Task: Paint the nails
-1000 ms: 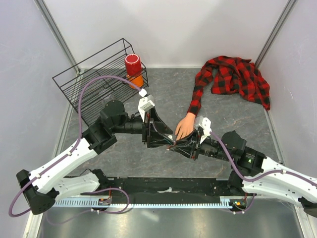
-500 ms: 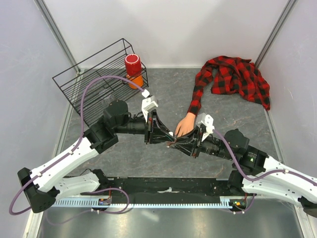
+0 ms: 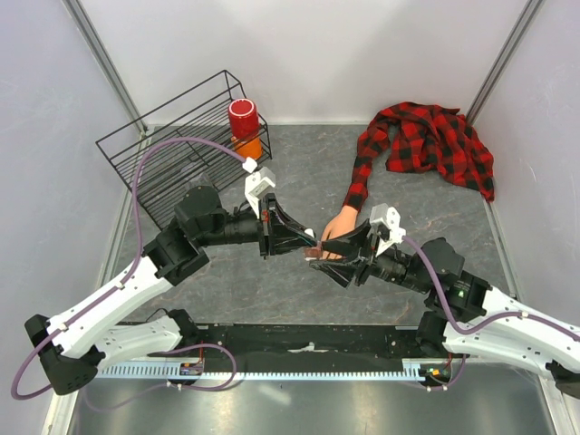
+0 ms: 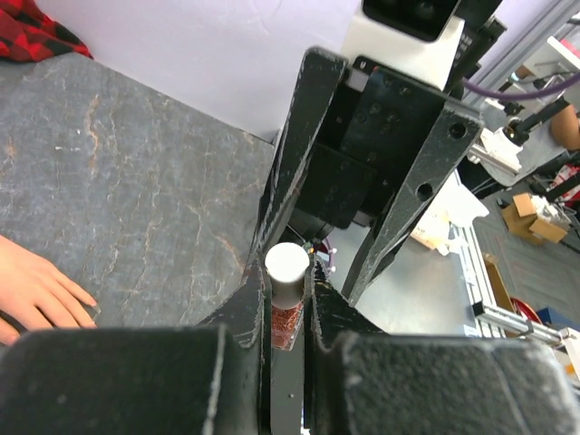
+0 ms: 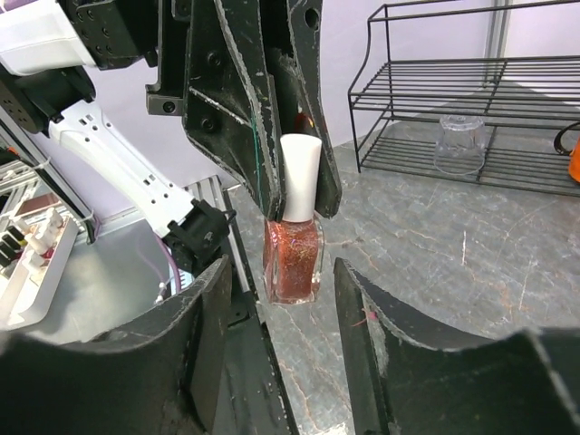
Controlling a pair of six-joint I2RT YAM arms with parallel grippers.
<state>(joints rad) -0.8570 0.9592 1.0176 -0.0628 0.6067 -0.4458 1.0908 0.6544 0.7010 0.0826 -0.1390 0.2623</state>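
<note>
Top external: my left gripper (image 3: pixel 306 246) has the bottle clamped tight by its cap, holding it upright, I judge, so the cap (image 5: pixel 300 177) can be twisted off. My right gripper (image 5: pixel 281 276) straddles it, jaws parted, gripping nothing. The nails (image 4: pixel 89 304) lie just beyond, on the hand (image 3: pixel 339 227) resting on the table (image 3: pixel 299 181).
</note>
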